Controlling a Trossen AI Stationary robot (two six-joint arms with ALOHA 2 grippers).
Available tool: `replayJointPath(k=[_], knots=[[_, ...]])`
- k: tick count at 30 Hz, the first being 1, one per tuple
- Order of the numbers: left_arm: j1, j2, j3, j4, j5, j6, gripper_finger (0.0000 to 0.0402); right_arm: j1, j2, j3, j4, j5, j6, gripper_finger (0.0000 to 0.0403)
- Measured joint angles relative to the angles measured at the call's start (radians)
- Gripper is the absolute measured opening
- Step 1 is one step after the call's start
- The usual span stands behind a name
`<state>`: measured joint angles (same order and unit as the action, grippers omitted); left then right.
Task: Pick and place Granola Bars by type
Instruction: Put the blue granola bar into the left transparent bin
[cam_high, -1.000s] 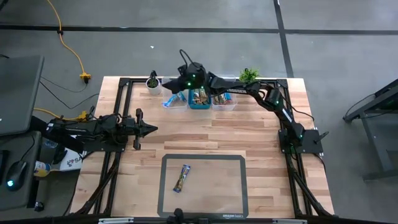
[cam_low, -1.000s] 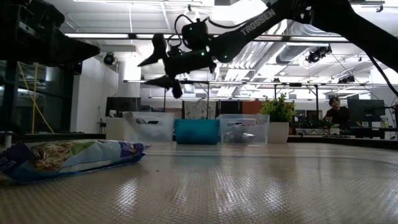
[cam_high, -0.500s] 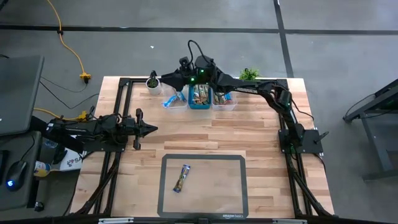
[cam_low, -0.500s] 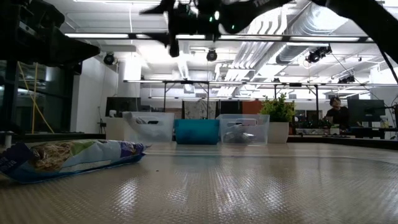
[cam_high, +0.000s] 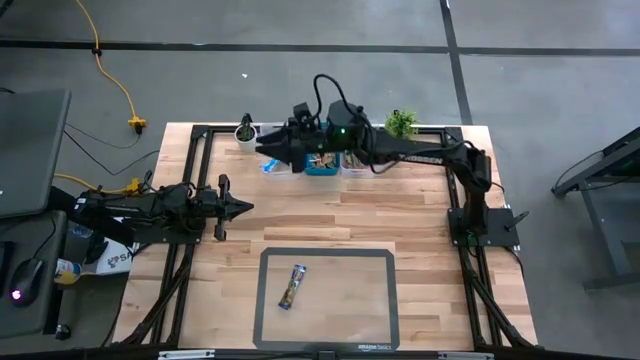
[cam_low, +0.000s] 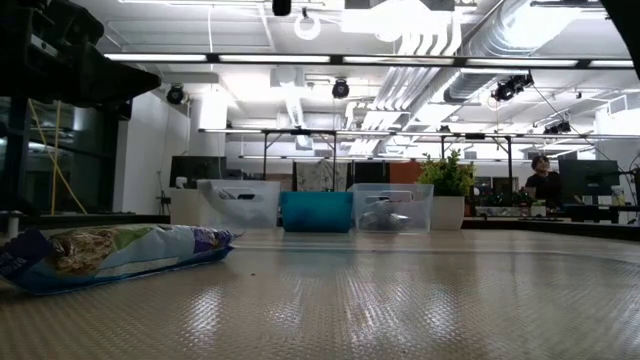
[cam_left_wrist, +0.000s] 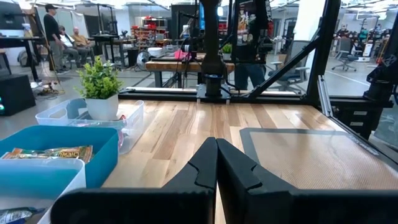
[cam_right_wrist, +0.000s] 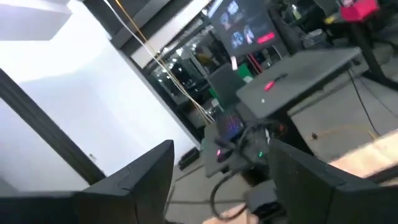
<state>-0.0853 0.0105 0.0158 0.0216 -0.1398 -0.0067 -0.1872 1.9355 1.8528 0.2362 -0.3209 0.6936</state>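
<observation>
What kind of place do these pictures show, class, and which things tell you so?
Probably a robotics lab or workshop: exposed ceiling ducts, a light wooden worktable with dark robot arms mounted on it, and rows of workbenches behind.

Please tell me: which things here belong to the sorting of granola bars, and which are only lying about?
Job: granola bar on the mat; three bins; open right gripper.
Lying about: two potted plants; yellow cable; left gripper, parked.
</observation>
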Motion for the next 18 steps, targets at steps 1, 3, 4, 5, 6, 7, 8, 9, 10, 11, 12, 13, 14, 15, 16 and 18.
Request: replayJointPath(k=[1, 3, 4, 5, 6, 7, 8, 9, 10, 11, 12, 13, 14, 15, 16, 18], knots=[[0.000, 0.000, 0.000, 0.000, 0.000, 0.000, 0.0001, 0.015, -0.009, 0.000, -0.013, 0.014, 0.005, 0.0243], [0.000, 0.000, 0.000, 0.000, 0.000, 0.000, 0.0001, 0.051, -0.015, 0.000, -0.027, 0.052, 0.015, 0.0244], [0.000, 0.000, 0.000, 0.000, 0.000, 0.000, 0.0001, 0.067, -0.020, 0.000, -0.034, 0.062, 0.028, 0.0244], [0.000, 0.000, 0.000, 0.000, 0.000, 0.000, 0.0001, 0.084, -0.023, 0.000, -0.042, 0.075, 0.044, 0.0245], [0.000, 0.000, 0.000, 0.000, 0.000, 0.000, 0.0001, 0.103, -0.024, 0.000, -0.050, 0.089, 0.062, 0.0245], [0.000, 0.000, 0.000, 0.000, 0.000, 0.000, 0.0001, 0.122, -0.026, 0.000, -0.059, 0.104, 0.079, 0.0245], [0.000, 0.000, 0.000, 0.000, 0.000, 0.000, 0.0001, 0.141, -0.026, 0.000, -0.066, 0.115, 0.102, 0.0244], [0.000, 0.000, 0.000, 0.000, 0.000, 0.000, 0.0001, 0.161, -0.026, 0.000, -0.074, 0.125, 0.129, 0.0244], [0.000, 0.000, 0.000, 0.000, 0.000, 0.000, 0.0001, 0.181, -0.026, 0.000, -0.080, 0.136, 0.158, 0.0243], [0.000, 0.000, 0.000, 0.000, 0.000, 0.000, 0.0001, 0.200, -0.026, 0.000, -0.082, 0.148, 0.185, 0.0243], [0.000, 0.000, 0.000, 0.000, 0.000, 0.000, 0.0001, 0.221, -0.026, 0.000, -0.092, 0.162, 0.211, 0.0243], [0.000, 0.000, 0.000, 0.000, 0.000, 0.000, 0.0001, 0.240, -0.026, 0.000, -0.109, 0.177, 0.235, 0.0243], [0.000, 0.000, 0.000, 0.000, 0.000, 0.000, 0.0001, 0.257, -0.026, 0.000, -0.133, 0.195, 0.264, 0.0243], [0.000, 0.000, 0.000, 0.000, 0.000, 0.000, 0.0001, 0.275, -0.026, 0.000, -0.160, 0.213, 0.294, 0.0243], [0.000, 0.000, 0.000, 0.000, 0.000, 0.000, 0.0001, 0.293, -0.026, 0.000, -0.187, 0.226, 0.328, 0.0243], [0.000, 0.000, 0.000, 0.000, 0.000, 0.000, 0.0001, 0.325, -0.025, -0.001, -0.246, 0.260, 0.397, 0.0243]])
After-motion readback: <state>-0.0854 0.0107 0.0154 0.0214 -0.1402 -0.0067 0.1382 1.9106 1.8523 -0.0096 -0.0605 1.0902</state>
